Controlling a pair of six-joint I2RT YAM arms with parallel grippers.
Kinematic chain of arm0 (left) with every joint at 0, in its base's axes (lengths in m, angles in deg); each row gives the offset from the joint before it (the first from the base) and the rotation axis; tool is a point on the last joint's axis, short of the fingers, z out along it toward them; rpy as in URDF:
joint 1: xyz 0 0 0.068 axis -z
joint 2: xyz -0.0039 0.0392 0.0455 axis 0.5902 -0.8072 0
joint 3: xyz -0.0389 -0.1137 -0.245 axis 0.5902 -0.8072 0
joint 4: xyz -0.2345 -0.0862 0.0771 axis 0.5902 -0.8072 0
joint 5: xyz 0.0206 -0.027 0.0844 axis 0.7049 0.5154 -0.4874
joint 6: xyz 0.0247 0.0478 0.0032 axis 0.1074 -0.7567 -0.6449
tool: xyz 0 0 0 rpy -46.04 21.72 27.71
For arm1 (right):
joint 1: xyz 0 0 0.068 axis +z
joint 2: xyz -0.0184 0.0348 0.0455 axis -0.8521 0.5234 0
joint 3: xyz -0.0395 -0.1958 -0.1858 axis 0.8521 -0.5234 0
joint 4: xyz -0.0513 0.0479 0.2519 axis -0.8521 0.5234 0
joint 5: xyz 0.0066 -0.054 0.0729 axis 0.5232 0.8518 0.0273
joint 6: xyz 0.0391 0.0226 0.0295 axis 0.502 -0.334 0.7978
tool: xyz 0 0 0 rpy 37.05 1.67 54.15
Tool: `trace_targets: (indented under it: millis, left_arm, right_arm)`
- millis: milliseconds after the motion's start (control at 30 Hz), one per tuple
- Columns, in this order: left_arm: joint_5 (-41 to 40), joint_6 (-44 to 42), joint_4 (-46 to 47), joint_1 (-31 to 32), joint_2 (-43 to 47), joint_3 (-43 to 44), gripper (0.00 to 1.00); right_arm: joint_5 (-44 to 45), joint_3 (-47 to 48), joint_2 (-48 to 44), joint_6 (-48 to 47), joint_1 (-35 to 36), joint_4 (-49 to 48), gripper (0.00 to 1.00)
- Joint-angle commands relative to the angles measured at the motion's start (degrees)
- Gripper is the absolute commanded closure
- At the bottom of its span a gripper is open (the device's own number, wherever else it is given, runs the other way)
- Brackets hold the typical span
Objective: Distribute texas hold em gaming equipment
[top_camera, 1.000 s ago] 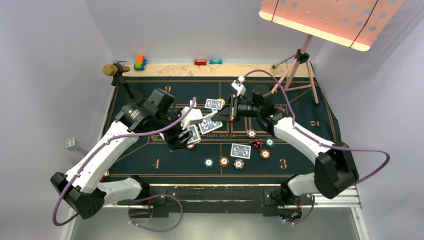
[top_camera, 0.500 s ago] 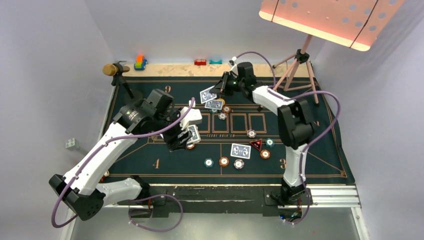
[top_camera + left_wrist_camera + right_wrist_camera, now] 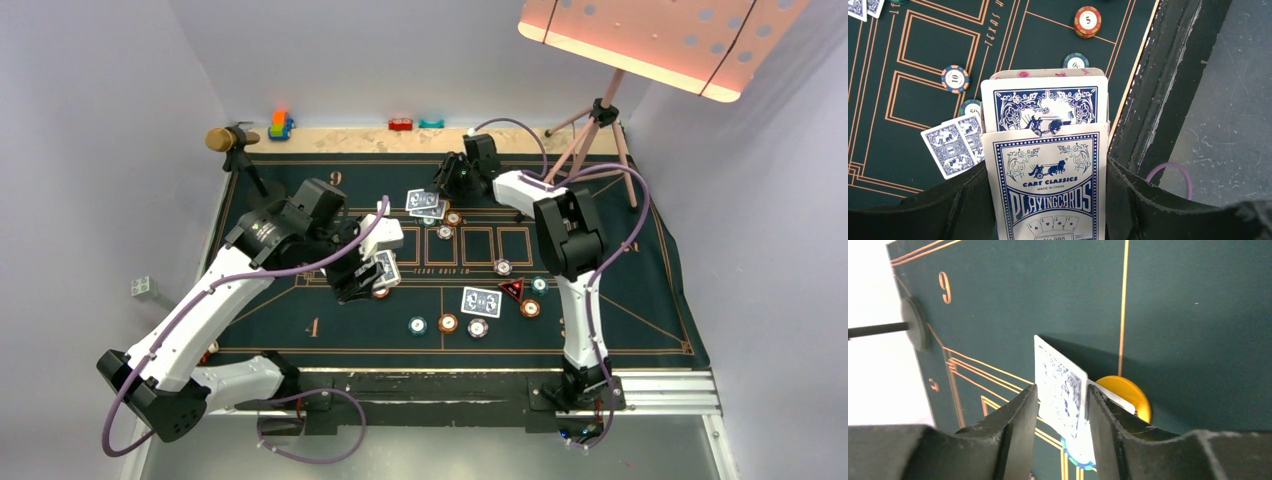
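Note:
My left gripper (image 3: 365, 270) is shut on a blue-and-white playing-card box (image 3: 1048, 185) with a blue-backed card (image 3: 1045, 105) sticking out of its top. My right gripper (image 3: 447, 184) hovers at the far side of the mat. Its jaws stand apart around a tilted blue-backed card (image 3: 1060, 385) that leans over a yellow disc (image 3: 1128, 395) and a teal chip (image 3: 1079, 460). Two cards (image 3: 426, 203) lie there. Another card lies mid-mat beside the red-black triangle marker (image 3: 512, 290). Teal (image 3: 417, 325), orange (image 3: 448, 323) and striped (image 3: 478, 327) chips sit near the front.
The gold-headed microphone (image 3: 225, 138) stands at the far left, with its stand base (image 3: 915, 322) on the mat. Toy blocks (image 3: 280, 124) line the far edge. A tripod (image 3: 600, 130) with a pink board (image 3: 660, 40) stands at the far right. A black rail (image 3: 1148, 100) borders the mat's near edge.
My right arm swung from the deck at mat centre to the far side, carrying one card, and lowered it onto the card there. My left gripper and the box stayed still.

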Motion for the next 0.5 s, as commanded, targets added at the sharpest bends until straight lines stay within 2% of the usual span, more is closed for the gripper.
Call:
trace_targets:
  millis: [0,100,267,467]
  left_arm:
    - [0.9,0.8,1.1,-0.1,1.4,-0.5,1.0]
    - [0.9,0.8,1.2,-0.1,1.3,-0.5,1.0]
    - [0.9,0.9,1.3,-0.2,1.0,-0.9,1.0]
    - [1.1,0.9,1.7,-0.2,0.7,-0.8,1.0]
  right_arm:
    - [4.7,2.7,-1.7,-1.2,-0.1,2.8,0.46]
    - [6.1,2.6,-3.8,-2.2,-0.2,4.7,0.37]
    - [7.6,-1.0,-11.5,-3.2,-0.2,5.2,0.3]
    - [2.3,-12.9,-26.6,-3.0,0.9,3.2,0.24]
